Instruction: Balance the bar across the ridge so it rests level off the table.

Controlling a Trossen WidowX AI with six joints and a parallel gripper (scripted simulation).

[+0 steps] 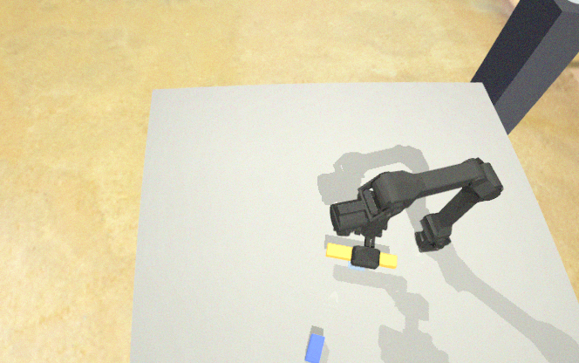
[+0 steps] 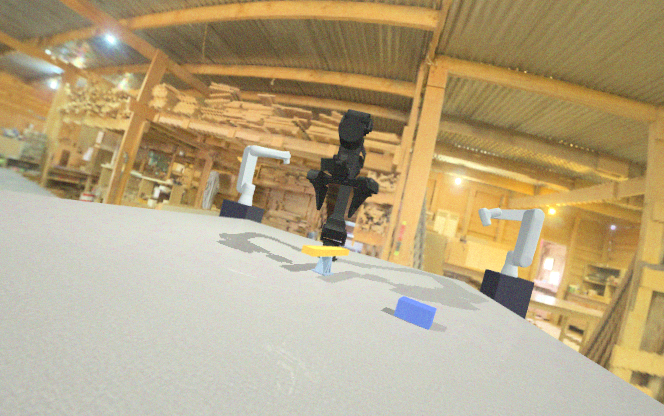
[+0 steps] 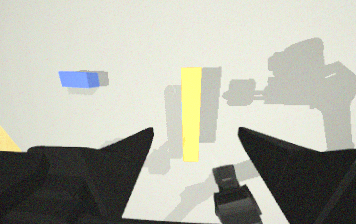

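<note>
The yellow bar lies across the top of the light blue ridge. In the exterior view the bar looks about level, with both ends clear of the table. The ridge is hidden under the bar in the wrist view. My gripper is wide open and empty above the bar. Its fingertips stand apart on either side of the bar in the wrist view, not touching it. In the top view one finger hides the bar's middle.
A blue block lies on the table, apart from the bar and ridge. Two white arms on dark pedestals stand beyond the table in the exterior view.
</note>
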